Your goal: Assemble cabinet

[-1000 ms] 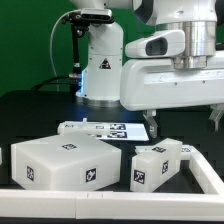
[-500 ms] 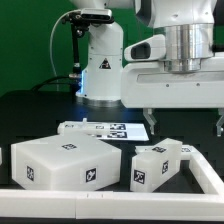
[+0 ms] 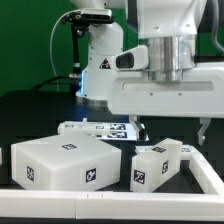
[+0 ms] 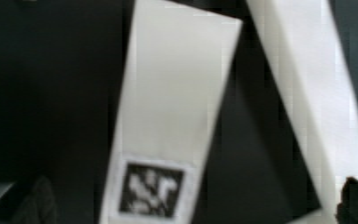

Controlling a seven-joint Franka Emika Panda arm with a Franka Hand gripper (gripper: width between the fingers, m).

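Observation:
The cabinet's large white box (image 3: 65,162) with square tags lies on the black table at the exterior view's lower left. A smaller white tagged block (image 3: 160,165) lies to its right. My gripper (image 3: 171,130) hangs open and empty above the smaller block, jaws spread wide, touching nothing. In the wrist view my gripper (image 4: 190,205) is open over a long white part (image 4: 172,100) with one tag at its end. A second white strip (image 4: 309,100) lies beside it. Only the fingertips (image 4: 354,196) show, dark at the picture's edge.
The marker board (image 3: 100,128) lies flat behind the white parts. A white rail (image 3: 100,205) runs along the front and up the exterior view's right. The robot base (image 3: 100,70) stands at the back. Another white piece (image 3: 2,158) shows at the left edge.
My gripper has moved toward the exterior view's left and a little lower, from the right edge to above the smaller block. The white parts have not moved.

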